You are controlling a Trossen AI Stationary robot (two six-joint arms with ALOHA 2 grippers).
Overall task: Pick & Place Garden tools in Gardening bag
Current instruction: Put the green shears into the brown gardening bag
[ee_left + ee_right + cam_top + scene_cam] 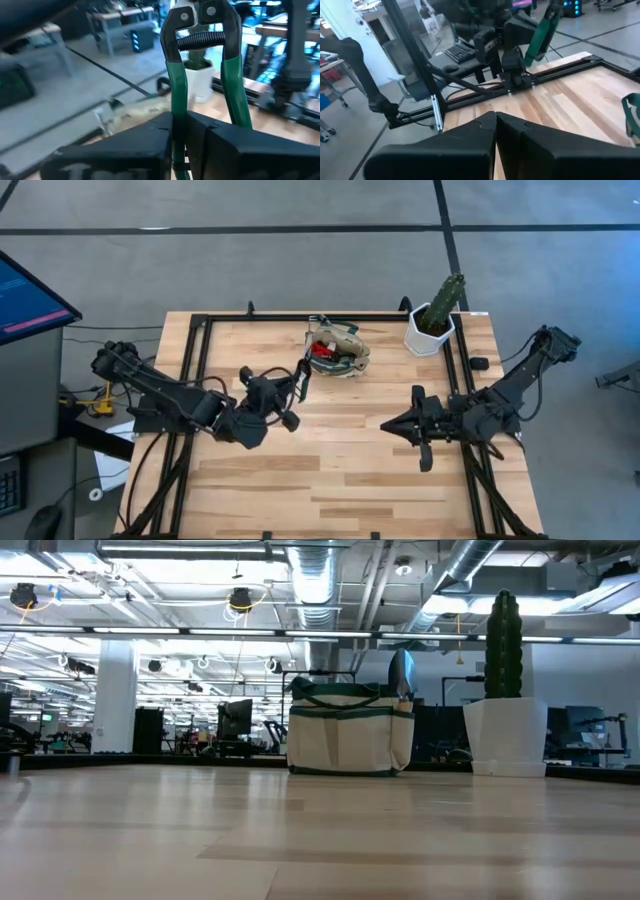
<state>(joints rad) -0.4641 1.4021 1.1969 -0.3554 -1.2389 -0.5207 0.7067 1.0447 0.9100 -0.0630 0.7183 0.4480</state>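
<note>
My left gripper (292, 392) hovers left of the middle of the table, shut on the green-handled pruning shears (200, 40), which also show in the high view (304, 372) and the right wrist view (542, 30). The cream gardening bag (337, 350) with green trim stands on its base at the table's far middle (350, 730). Other tools lie inside it, among them a red-headed one (322, 350), and a metal blade (402, 670) sticks up from its right side. My right gripper (395, 423) hangs shut and empty over the table's right half. My left gripper pinches one green handle (176, 107) of the shears between its two fingers, at the handle's lower part. The other handle (236, 90) runs outside one finger (250, 145). The shears are lifted clear of the table, their spring and pivot end standing up past the fingers.
A white pot with a green cactus (435, 320) stands at the far right of the table, right of the bag (505, 730). A black frame (200, 360) borders the wooden table. Bare wood lies between the two grippers and toward the near edge.
</note>
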